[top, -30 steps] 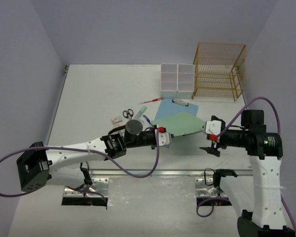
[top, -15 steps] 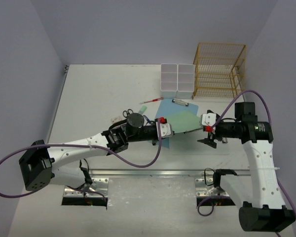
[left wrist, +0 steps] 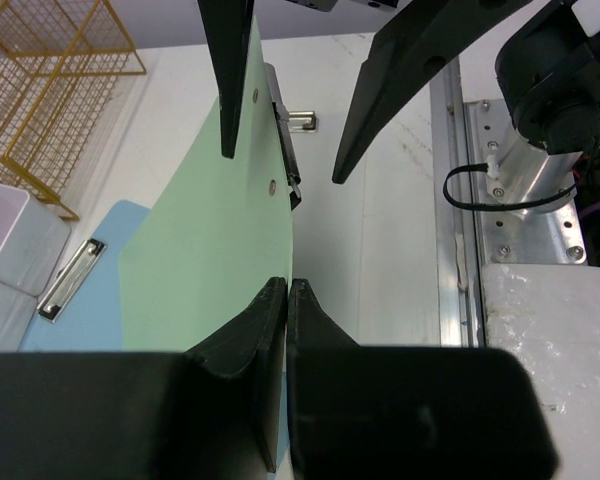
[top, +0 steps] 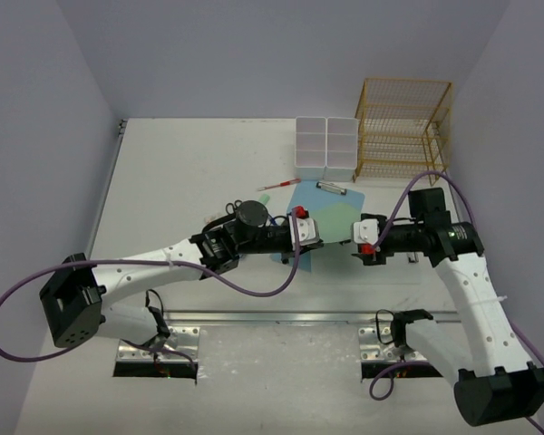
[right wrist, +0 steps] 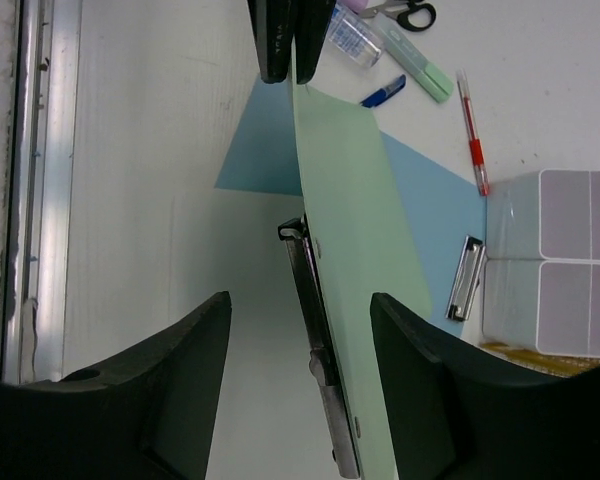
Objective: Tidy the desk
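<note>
over desk (top: 181, 172), right end effector (top: 357, 238) reached green board (right wrist: 350, 200).

One desk (top: 181, 172), one wire rack (top: 403, 131), two white bins (top: 311, 149). One green clipboard (right wrist: 350, 220), one blue clipboard (right wrist: 427, 200). One red pen (right wrist: 470, 125), one green highlighter (right wrist: 420, 68), one pair of scissors (right wrist: 400, 12), one small bottle (right wrist: 352, 35).

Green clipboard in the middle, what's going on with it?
The left gripper is shut on one edge of the green clipboard, holding it up on edge over the desk and a blue clipboard. The right gripper is open and straddles its clip end, not yet closed on it.
</note>
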Robot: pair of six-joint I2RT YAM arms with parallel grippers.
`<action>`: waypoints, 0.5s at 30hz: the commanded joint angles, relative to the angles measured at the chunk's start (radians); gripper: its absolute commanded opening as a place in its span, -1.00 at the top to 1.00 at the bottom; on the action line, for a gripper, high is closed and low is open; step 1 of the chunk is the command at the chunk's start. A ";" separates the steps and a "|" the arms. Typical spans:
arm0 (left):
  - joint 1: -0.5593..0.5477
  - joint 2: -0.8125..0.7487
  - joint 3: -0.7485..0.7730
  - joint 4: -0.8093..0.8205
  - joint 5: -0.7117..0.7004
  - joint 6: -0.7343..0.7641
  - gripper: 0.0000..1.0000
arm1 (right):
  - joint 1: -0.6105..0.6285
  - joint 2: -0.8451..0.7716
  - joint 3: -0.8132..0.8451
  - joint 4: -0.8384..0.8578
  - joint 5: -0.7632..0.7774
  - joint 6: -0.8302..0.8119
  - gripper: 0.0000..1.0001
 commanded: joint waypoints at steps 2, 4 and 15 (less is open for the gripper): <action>0.019 0.000 0.044 0.011 0.044 -0.049 1.00 | 0.017 0.027 -0.014 0.072 0.064 -0.049 0.00; 0.022 -0.001 0.044 0.012 0.044 -0.055 1.00 | 0.017 0.037 -0.016 0.077 0.081 -0.050 0.14; 0.029 -0.029 0.096 -0.028 0.010 -0.119 0.03 | 0.017 0.014 0.009 0.140 0.151 -0.040 1.00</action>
